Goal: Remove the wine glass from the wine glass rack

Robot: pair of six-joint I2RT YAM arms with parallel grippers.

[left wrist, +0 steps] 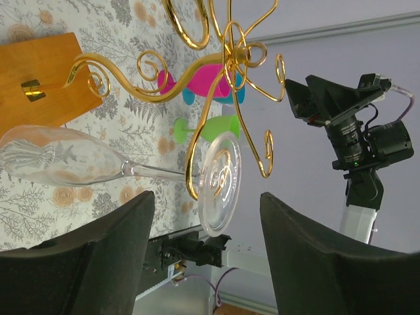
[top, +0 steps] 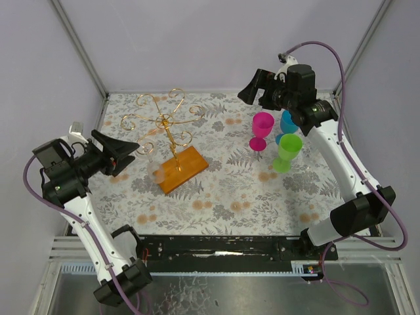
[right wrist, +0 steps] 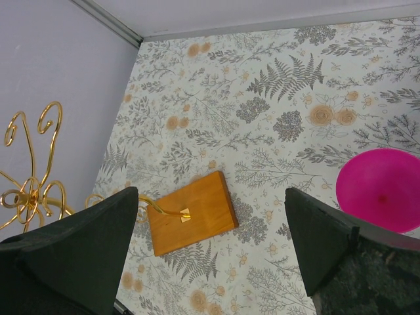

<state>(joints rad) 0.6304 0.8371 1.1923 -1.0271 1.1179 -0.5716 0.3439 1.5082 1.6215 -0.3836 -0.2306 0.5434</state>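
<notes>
The wine glass rack (top: 164, 121) is a gold wire tree on an orange-brown wooden base (top: 184, 168), left of the table's middle. A clear wine glass (top: 155, 172) hangs upside down from one curled arm on the rack's left side. In the left wrist view the arm's hook (left wrist: 190, 176) wraps the stem, with the bowl (left wrist: 59, 157) on one side and the round foot (left wrist: 220, 184) on the other. My left gripper (left wrist: 207, 200) is open, its black fingers (left wrist: 98, 256) standing either side of the foot without touching it. My right gripper (right wrist: 211, 197) is open and empty, high above the back of the table.
A pink cup (top: 262, 128), a blue cup (top: 287, 121) and a green cup (top: 287, 151) stand together at the right, under the right arm. Other gold arms (left wrist: 252, 98) curl close around the glass. Lilac walls enclose the floral table (top: 223, 190).
</notes>
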